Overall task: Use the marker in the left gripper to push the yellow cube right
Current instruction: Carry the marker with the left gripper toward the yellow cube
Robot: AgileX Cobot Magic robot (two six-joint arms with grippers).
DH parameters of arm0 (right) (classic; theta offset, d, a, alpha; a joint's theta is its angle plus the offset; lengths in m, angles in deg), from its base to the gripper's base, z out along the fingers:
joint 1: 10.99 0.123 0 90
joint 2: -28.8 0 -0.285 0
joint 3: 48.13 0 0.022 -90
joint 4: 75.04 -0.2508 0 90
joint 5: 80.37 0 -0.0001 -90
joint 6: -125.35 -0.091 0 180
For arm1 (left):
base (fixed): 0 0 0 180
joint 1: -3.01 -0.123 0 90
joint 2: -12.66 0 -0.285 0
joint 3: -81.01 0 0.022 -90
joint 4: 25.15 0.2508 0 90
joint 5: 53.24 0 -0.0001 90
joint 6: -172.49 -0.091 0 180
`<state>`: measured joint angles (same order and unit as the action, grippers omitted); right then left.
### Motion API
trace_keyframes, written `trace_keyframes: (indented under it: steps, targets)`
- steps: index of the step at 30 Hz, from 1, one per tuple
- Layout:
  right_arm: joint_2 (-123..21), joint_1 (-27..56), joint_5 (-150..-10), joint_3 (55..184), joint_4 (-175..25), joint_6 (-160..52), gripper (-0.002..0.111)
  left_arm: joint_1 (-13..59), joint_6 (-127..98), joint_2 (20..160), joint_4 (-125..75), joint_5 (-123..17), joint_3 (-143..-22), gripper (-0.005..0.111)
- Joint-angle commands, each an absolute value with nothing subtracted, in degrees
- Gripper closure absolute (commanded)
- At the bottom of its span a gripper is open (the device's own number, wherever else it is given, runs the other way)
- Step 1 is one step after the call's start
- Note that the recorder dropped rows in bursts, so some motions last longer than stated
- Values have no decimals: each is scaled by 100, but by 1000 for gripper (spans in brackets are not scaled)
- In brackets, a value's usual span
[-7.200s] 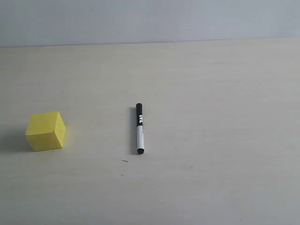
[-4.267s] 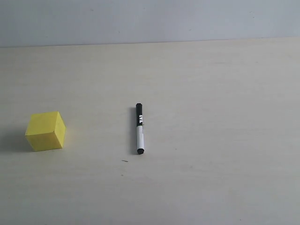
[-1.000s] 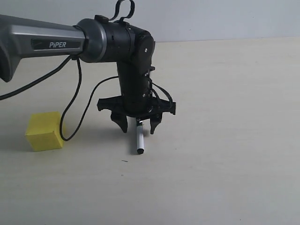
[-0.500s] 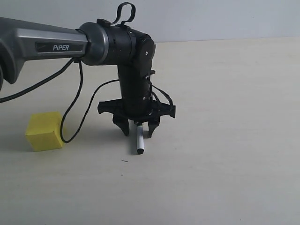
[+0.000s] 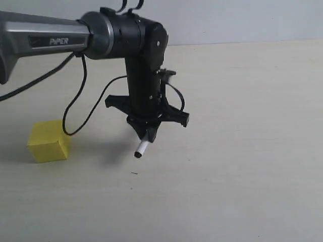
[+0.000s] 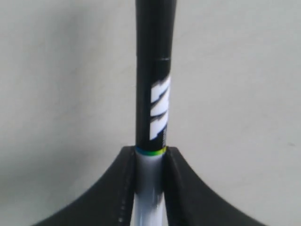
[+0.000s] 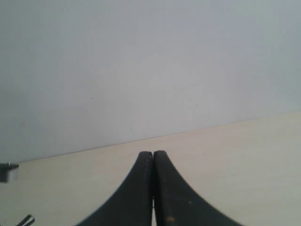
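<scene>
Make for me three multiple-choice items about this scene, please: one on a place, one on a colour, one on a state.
1. In the exterior view, on which side of the marker does the yellow cube stand?
A) to its right
B) to its left
C) beneath it

2. Which colour is the marker end that sticks out of the left tool in that view?
A) red
B) green
C) white

3. In what state is the marker?
A) clamped in the left tool, tilted
B) lying flat, released
C) leaning on the yellow cube

Answers:
1 B: the yellow cube sits near the left edge, apart from the marker.
2 C: a white barrel points down-left out of the tool.
3 A: the left wrist view shows both fingers pressed on the barrel.
</scene>
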<state>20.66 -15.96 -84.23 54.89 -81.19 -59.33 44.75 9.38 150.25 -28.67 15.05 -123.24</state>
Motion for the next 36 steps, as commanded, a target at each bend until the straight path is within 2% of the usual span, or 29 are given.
trace_keyframes:
  steps: [1,4,9,17,23,36]
  targets:
    - [2101,-1633,-8418,5465,-8083,-5918,108,4562,91,14392,-2898,1604,-12645,107]
    - [2101,-1633,-8418,5465,-8083,-5918,108,4589,-751,13980,-2879,1489,-12734,107]
    - [2101,-1633,-8418,5465,-8083,-5918,108,4589,-798,13566,-2879,1593,-12734,107]
    - [2101,-1633,-8418,5465,-8083,-5918,108,4589,-982,13510,-2725,1673,-12739,107]
    - [2101,-1633,-8418,5465,-8083,-5918,108,4559,-2117,13273,-2597,1673,-12739,107]
    - [2101,-1633,-8418,5465,-8083,-5918,108,3340,-3470,12516,-2977,1673,-12340,107]
